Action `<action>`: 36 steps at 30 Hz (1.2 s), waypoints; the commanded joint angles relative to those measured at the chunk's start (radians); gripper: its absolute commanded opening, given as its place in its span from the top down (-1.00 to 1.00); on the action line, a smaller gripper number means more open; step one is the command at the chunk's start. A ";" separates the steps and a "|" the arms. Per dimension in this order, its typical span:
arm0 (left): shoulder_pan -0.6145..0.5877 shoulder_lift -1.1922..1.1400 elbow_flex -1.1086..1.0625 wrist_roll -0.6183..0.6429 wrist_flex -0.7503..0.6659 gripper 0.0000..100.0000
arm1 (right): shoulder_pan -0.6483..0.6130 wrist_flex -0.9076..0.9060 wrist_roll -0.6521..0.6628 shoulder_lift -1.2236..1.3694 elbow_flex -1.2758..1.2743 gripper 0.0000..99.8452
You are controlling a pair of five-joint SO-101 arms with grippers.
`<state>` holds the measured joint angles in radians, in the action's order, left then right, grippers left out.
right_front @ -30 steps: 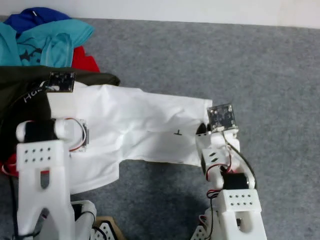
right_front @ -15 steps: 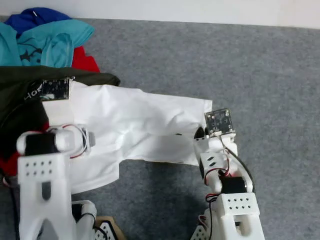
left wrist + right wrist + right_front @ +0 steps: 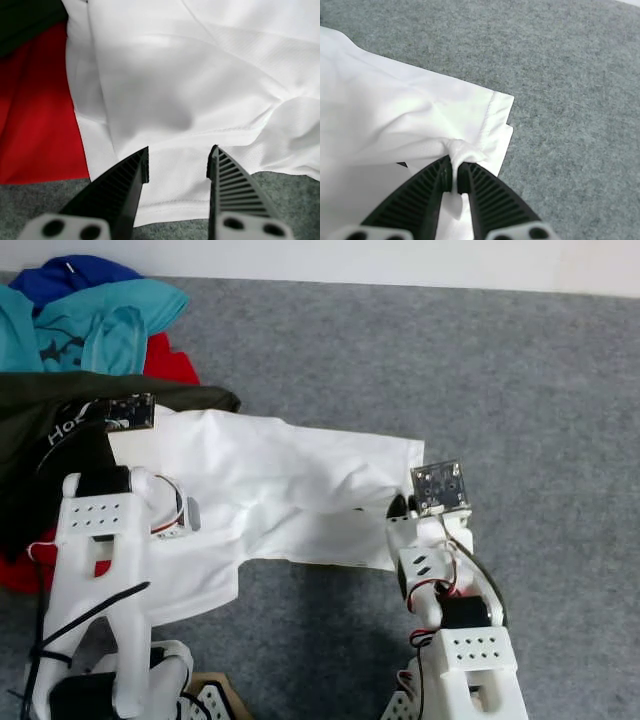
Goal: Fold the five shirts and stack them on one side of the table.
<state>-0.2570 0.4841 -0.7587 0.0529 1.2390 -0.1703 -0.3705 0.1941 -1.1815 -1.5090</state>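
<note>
A white shirt [image 3: 290, 490] lies spread across the grey table, partly folded. My right gripper [image 3: 455, 175] is shut on a pinched fold of the white shirt [image 3: 395, 120] near its right hem; in the high view that gripper [image 3: 400, 508] sits at the shirt's right edge. My left gripper [image 3: 177, 155] is open just above the white shirt [image 3: 175, 75], over its hem next to a red shirt [image 3: 35, 110]. In the high view the left arm [image 3: 105, 520] covers the shirt's left part.
A heap of other shirts lies at the back left: teal [image 3: 100, 320], blue [image 3: 70, 275], red [image 3: 165, 360] and a dark one [image 3: 60, 400]. Bare grey table [image 3: 500, 380] stretches to the right and behind the white shirt.
The left arm has shifted towards the right, over the white shirt's left part. The right gripper stayed shut on its pinched fold, almost still.
</note>
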 commanded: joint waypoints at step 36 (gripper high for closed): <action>-0.091 -0.013 -0.266 0.012 -0.390 0.99 | 0.015 -0.012 -0.009 -0.018 0.007 0.99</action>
<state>-0.3751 0.4718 -1.0088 0.0575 0.9122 -0.1672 -0.3767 0.1926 -1.1815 -1.5106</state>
